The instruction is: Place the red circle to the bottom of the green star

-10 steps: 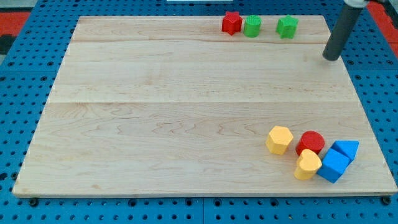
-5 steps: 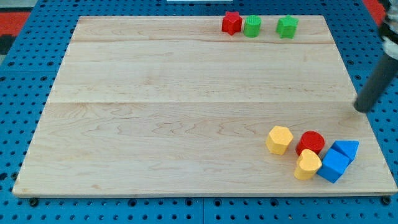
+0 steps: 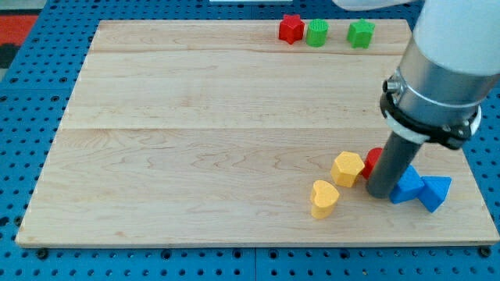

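Note:
The red circle [image 3: 373,161] sits at the view's lower right, mostly hidden behind my rod. The green star [image 3: 360,33] lies at the view's top right edge of the board. My tip [image 3: 380,193] rests just below the red circle, touching or nearly touching it, between the yellow hexagon [image 3: 347,168] and a blue block [image 3: 406,186].
A yellow heart [image 3: 323,197] lies left of the tip. A blue triangle [image 3: 436,191] sits at the far right. A red star [image 3: 291,28] and a green cylinder [image 3: 316,33] lie at the view's top. The wooden board [image 3: 195,133] rests on a blue pegboard.
The arm swung down from the view's right edge into the lower-right cluster. The yellow heart was pushed left, the hexagon and red circle shifted left and up, and the blue blocks moved.

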### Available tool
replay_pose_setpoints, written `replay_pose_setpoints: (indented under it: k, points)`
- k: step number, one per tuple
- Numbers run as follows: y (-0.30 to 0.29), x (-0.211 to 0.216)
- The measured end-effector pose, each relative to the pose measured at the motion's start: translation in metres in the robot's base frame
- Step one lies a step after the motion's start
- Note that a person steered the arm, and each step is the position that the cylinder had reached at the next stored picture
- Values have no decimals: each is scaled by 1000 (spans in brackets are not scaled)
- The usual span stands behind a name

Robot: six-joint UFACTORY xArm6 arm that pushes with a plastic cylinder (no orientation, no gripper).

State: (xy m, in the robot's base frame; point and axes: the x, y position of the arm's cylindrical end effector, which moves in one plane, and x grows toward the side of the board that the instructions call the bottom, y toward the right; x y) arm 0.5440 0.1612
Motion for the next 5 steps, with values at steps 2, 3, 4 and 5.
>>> replay_pose_setpoints:
  k: [2, 3, 4, 5]
  points:
    - [6, -57]
    - [29, -121]
    - [36, -138]
    - [23, -204]
